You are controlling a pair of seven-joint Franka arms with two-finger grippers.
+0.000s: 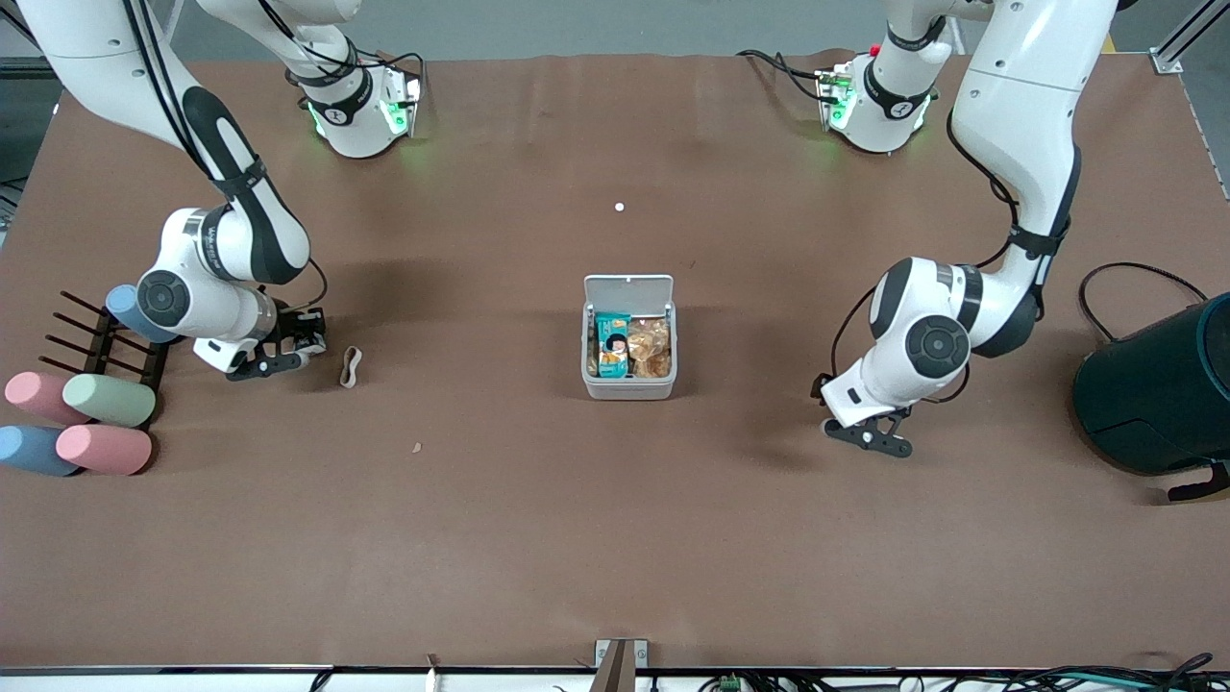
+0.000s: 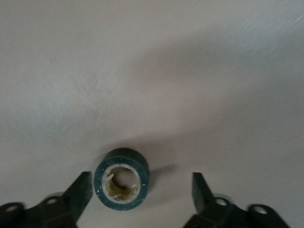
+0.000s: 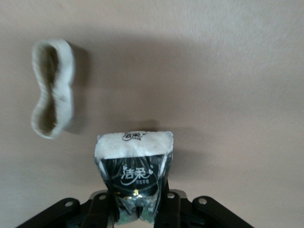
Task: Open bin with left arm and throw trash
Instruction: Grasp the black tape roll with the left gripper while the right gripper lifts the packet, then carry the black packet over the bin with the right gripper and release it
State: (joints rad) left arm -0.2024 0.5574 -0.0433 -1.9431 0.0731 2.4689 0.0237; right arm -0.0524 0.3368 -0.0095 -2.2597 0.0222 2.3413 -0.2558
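glossy wrapper — matt brown table

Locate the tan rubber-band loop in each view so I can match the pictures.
Front view: the rubber-band loop lies on the table beside the right hand.
Right wrist view: the loop lies near the wrapper held by that hand.
Left wrist view: not in it.
Shared landmark: the right hand.
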